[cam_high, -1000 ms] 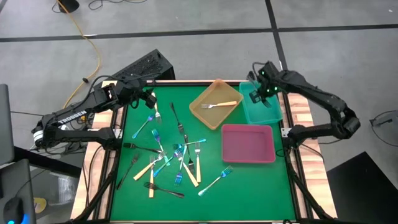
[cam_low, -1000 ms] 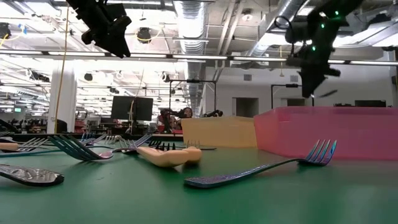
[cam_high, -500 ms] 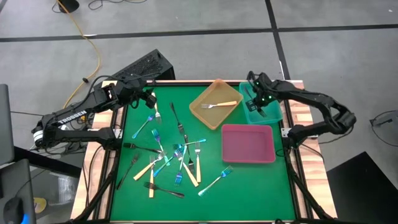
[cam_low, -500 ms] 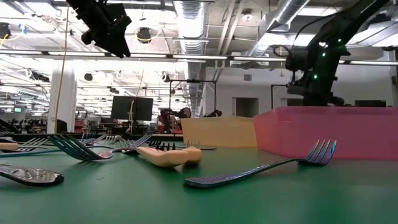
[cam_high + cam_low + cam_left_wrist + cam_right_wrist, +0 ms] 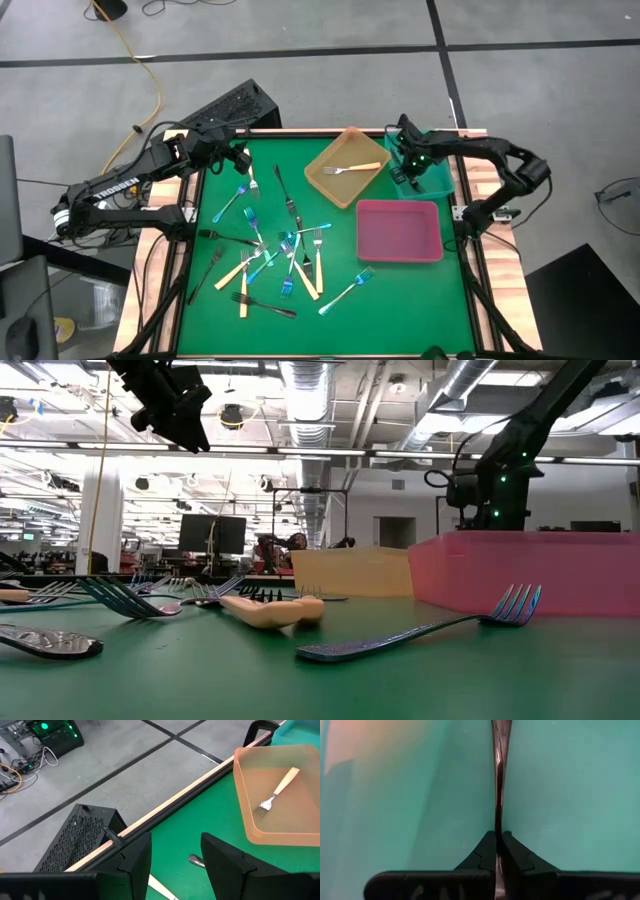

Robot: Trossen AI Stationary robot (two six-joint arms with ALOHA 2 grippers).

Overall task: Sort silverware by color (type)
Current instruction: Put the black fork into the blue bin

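Observation:
My right gripper (image 5: 498, 845) is down inside the teal tray (image 5: 436, 182) at the table's far right and is shut on a thin, dark, shiny fork (image 5: 500, 780). The fork runs straight ahead of the fingers over the tray's floor. In the low view this arm (image 5: 490, 500) stands behind the pink tray (image 5: 530, 570). My left gripper (image 5: 175, 865) hangs open above the table's far left corner (image 5: 240, 160) with nothing between its fingers. Several cream, blue-teal and black forks (image 5: 275, 255) lie scattered flat on the green mat. One cream-handled fork (image 5: 352, 168) lies in the orange tray (image 5: 330, 185). My right gripper pinches the fork's narrow shaft (image 5: 499, 827) between its two fingertips. The fingers come from above, pointing steeply down into the teal tray, and lie along the fork. The fork sticks out ahead of the fingers. I cannot tell whether its far end touches the tray's floor.
The orange, teal and pink (image 5: 400, 232) trays stand close together at the far right. A blue-teal fork (image 5: 420, 632) lies near the front edge beside the pink tray. A black box (image 5: 80, 835) stands off the table behind the left arm.
My right gripper, still shut on the fork, has gone down from above the teal tray into it, shifting a little toward the table's left and tipping more steeply downward.

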